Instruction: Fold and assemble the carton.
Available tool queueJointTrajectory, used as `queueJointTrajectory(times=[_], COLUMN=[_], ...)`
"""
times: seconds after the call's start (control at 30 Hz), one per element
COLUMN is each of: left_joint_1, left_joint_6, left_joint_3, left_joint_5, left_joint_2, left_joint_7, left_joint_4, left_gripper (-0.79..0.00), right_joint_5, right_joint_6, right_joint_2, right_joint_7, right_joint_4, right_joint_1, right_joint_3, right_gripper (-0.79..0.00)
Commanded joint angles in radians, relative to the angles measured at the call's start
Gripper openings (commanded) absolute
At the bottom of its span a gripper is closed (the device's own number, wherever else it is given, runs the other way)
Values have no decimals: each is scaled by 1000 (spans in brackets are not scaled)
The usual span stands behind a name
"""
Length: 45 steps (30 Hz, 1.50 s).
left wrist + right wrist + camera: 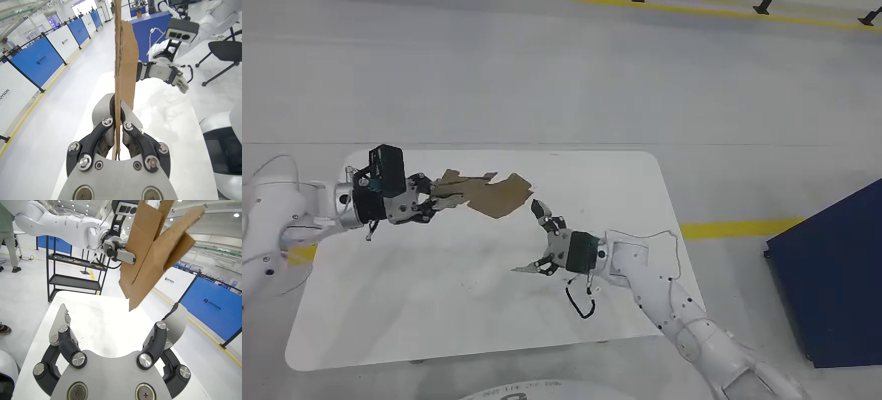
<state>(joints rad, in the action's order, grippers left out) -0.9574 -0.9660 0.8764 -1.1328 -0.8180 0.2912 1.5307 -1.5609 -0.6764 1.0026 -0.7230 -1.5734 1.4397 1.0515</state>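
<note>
A flat brown carton [487,192] hangs in the air over the back left of the white table [442,300]. My left gripper [434,200] is shut on one edge of it. In the left wrist view the carton [125,56] stands edge-on between the closed fingers [117,113]. In the right wrist view the carton [151,249] shows its loose flaps spread, held by the left gripper [132,257]. My right gripper [535,238] is open near the table's middle, a short way from the carton, with nothing between its fingers [60,317].
A dark blue bin [832,275] stands on the floor to the right of the table. Behind the left arm in the right wrist view is a black shelf rack [75,275]. Yellow floor tape [732,228] runs beside the table.
</note>
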Motion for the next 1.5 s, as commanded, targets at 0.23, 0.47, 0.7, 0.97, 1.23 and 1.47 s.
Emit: queueJointTrajectory(times=[0.23,0.47,0.7,0.97,1.23,1.47], left_joint_1=[31,44,57,74,78,92], left_joint_6=[-46,-46,-46,-46,-46,-46], left_joint_3=[-30,-55,-81,-109,-127,-121], left_joint_5=[-20,-39,-65,-88,-123,-140], left_joint_2=[-27,-43,-52,-53,-42,-27], left_joint_7=[-1,0,10,56,94,145], left_joint_4=[-27,-40,-44,-53,-46,-39], left_gripper=[-785,-785,-785,-785,-785,0], right_joint_5=[77,92,118,140,113,106], right_joint_6=[50,30,0,-6,-58,-118], right_joint_2=[17,22,29,37,38,38], right_joint_7=[10,-14,-24,-24,-32,-53], right_joint_4=[33,47,74,96,95,110], right_joint_1=[-25,-37,-61,-78,-88,-101], right_joint_3=[-20,-28,-44,-52,-63,-68], right_gripper=[-12,-77,-209,-409,-785,-785])
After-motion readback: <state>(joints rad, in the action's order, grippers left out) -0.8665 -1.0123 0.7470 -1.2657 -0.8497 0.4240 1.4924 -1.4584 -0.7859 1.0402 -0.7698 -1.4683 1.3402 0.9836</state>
